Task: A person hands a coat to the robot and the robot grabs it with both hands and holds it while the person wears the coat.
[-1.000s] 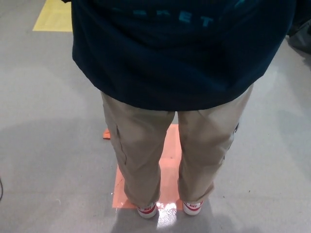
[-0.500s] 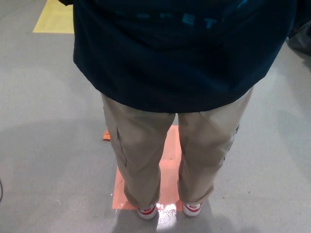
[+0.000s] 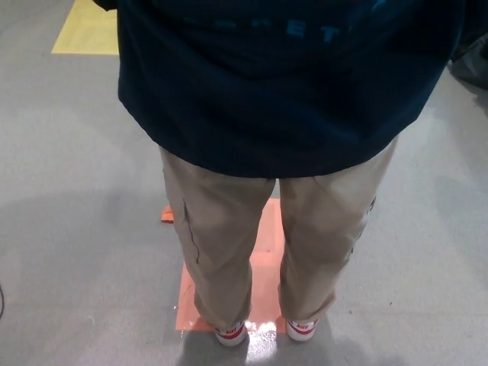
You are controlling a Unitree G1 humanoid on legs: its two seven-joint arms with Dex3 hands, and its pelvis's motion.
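Note:
A person stands close in front of me with their back turned, filling the top of the head view. A dark navy coat [image 3: 282,84] with faint teal lettering hangs over their torso down to the hips. Below it show beige trousers [image 3: 217,244] and white shoes with red soles [image 3: 231,333]. Neither of my hands shows in this view.
The person stands on an orange square [image 3: 268,236] marked on the grey floor [image 3: 76,229]. A yellow floor patch [image 3: 88,27] lies at the top left. Something dark [image 3: 473,65] sits at the right edge.
The coat's hem has shifted slightly right and down, and the person's feet have edged a little. Nothing else differs.

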